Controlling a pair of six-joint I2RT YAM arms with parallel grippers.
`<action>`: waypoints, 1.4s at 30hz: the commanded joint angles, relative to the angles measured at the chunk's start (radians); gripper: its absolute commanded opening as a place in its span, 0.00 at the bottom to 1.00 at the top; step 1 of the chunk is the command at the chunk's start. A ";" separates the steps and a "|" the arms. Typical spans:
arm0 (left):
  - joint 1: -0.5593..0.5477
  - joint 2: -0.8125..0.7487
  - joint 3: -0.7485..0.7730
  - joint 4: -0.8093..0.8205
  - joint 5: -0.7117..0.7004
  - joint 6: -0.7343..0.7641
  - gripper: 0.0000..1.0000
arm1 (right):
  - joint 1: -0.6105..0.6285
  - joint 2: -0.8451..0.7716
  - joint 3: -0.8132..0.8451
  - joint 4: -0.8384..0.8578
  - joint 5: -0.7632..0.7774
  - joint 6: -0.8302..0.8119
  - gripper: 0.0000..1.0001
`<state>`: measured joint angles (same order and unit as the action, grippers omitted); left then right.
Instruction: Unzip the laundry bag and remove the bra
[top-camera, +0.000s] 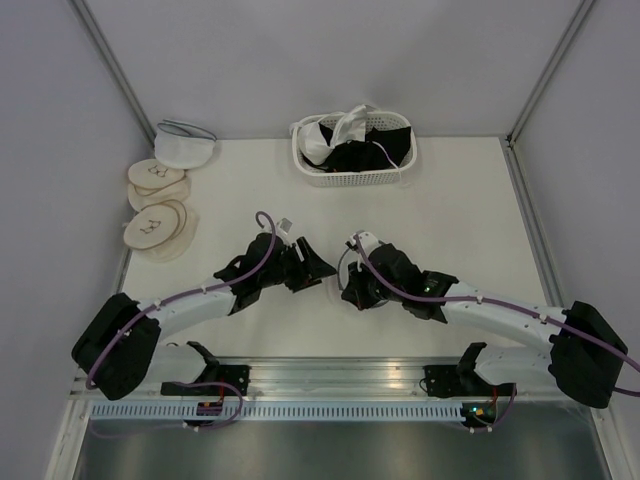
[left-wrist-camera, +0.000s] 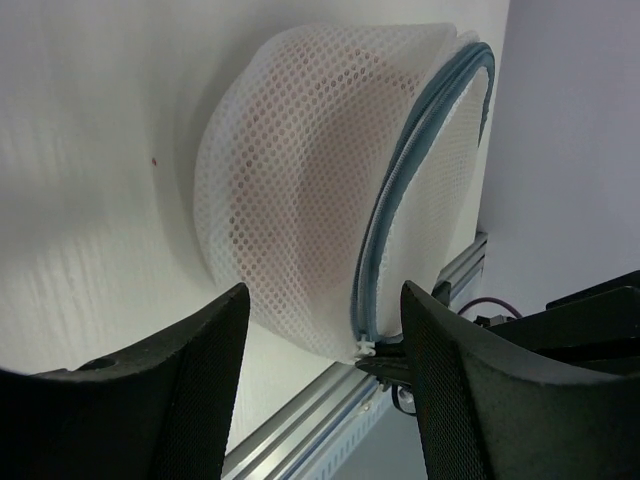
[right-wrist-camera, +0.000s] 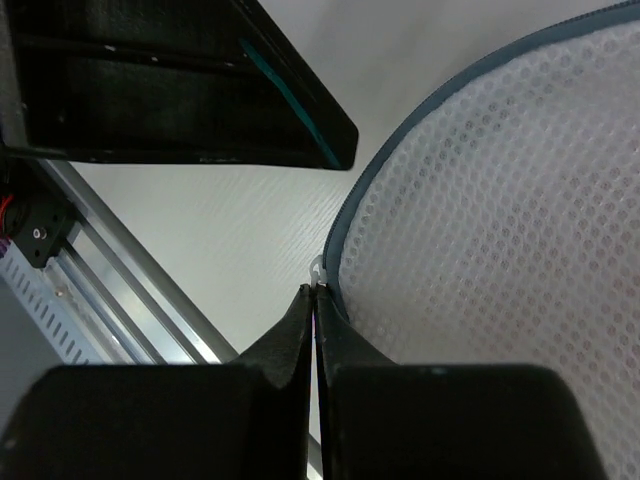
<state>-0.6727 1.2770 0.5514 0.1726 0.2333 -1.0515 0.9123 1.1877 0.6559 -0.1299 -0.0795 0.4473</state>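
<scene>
Pinching the small white zip pull (right-wrist-camera: 318, 270), the right claw (right-wrist-camera: 316, 292) is closed tight at the rim of the laundry bag (left-wrist-camera: 290, 170).

The left claw (left-wrist-camera: 322, 300) gapes wide with nothing in it, its fingers flanking the bag's near edge. The bag rests on the tabletop (left-wrist-camera: 90, 150) between both claws. It is round white mesh, two dished halves joined by a grey-blue zipper (left-wrist-camera: 400, 170), with the pale pink bra (left-wrist-camera: 320, 210) faint through the mesh.

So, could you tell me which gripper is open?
The left gripper: its jaws gape beside the mesh bag, while the right gripper pinches the zipper tab.
</scene>
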 joint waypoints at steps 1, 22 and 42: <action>-0.025 0.027 -0.019 0.197 0.026 -0.099 0.67 | 0.002 0.023 0.031 0.059 -0.083 -0.028 0.00; -0.071 0.090 -0.013 0.254 -0.054 -0.013 0.02 | 0.002 -0.080 -0.027 -0.016 -0.108 -0.001 0.01; 0.136 0.257 0.166 0.163 0.423 0.235 0.02 | -0.009 0.110 0.063 -0.335 0.650 0.185 0.00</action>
<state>-0.5526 1.5059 0.6601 0.3367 0.5293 -0.9226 0.9127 1.2404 0.6594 -0.3862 0.2871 0.5583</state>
